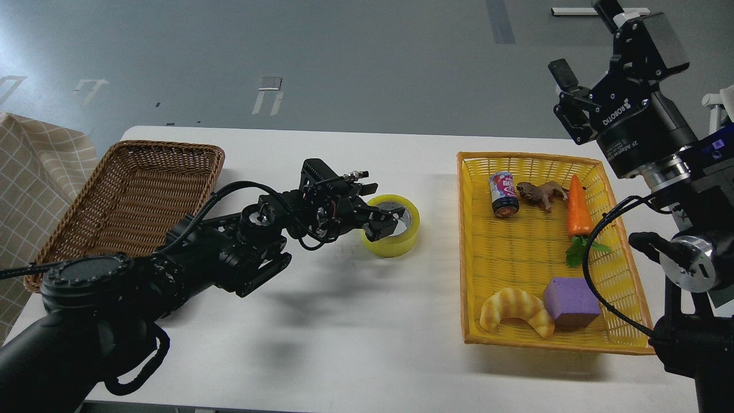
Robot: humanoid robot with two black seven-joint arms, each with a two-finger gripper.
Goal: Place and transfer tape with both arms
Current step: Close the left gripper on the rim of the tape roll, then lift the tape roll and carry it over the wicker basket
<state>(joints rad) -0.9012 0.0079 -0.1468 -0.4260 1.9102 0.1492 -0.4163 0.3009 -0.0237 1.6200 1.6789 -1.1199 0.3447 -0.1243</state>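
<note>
On the table [321, 321] the tape [395, 238] lies flat, core opening upward

One tape [395, 229], two baskets [137, 189] [622, 298], five items in the yellow one
</note>
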